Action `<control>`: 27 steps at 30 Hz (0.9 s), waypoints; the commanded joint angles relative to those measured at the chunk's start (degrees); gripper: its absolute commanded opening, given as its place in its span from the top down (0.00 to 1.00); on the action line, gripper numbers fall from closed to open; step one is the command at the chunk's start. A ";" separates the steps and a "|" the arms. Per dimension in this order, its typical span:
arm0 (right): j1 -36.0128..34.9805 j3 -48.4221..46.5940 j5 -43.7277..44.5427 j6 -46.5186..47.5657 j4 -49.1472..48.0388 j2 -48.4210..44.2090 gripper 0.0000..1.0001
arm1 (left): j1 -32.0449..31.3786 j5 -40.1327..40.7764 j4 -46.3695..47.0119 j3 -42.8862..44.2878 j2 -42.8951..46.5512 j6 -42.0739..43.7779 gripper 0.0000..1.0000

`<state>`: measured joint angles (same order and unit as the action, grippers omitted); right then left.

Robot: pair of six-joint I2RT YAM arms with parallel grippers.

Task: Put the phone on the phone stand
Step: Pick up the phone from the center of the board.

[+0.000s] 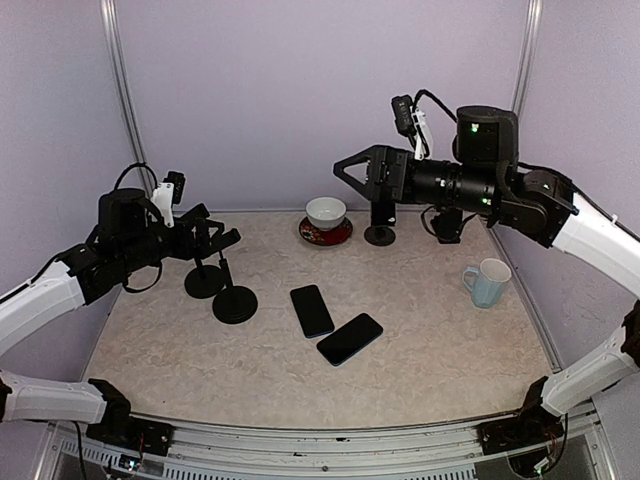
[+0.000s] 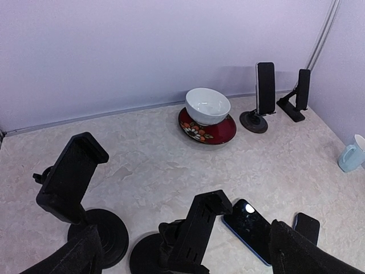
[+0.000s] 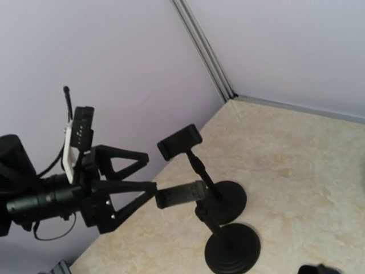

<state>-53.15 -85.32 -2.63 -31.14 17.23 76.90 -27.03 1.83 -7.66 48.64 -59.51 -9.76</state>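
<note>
Currently flat on table [image 1: 440,370], centre: phone [image 1: 312,310], long axis roughly near-to-far; second phone [image 1: 349,339] just beside, diagonal. Left claw [image 1: 218,232] spread wide, empty, by stand [image 1: 235,303] — phone off to its right, lower, closer to this arm. Right claw [image 1: 345,168] raised at back — spread wide.

Both arms raised — left end effector [image 1: 218,228] spread wide, right end effector [image 1: 340,165] level
</note>
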 commanded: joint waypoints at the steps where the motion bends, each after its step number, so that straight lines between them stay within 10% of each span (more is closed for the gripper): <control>1: -0.98 0.26 6.81 0.92 -0.32 -2.59 0.00 | 0.06 0.51 1.60 -0.65 1.80 0.70 0.01; 16: 1.48 24.36 15.04 4.49 -13.61 -9.92 0.00 | -4.95 4.96 -1.78 2.88 3.84 -0.69 0.01; 27: 1.78 20.96 24.31 10.02 -4.37 -3.15 0.00 | -19.84 21.52 -10.21 8.41 -1.55 -8.93 0.01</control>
<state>-51.66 -62.96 18.50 -23.27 11.20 72.36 -43.35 14.39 -12.73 53.67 -58.22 -13.23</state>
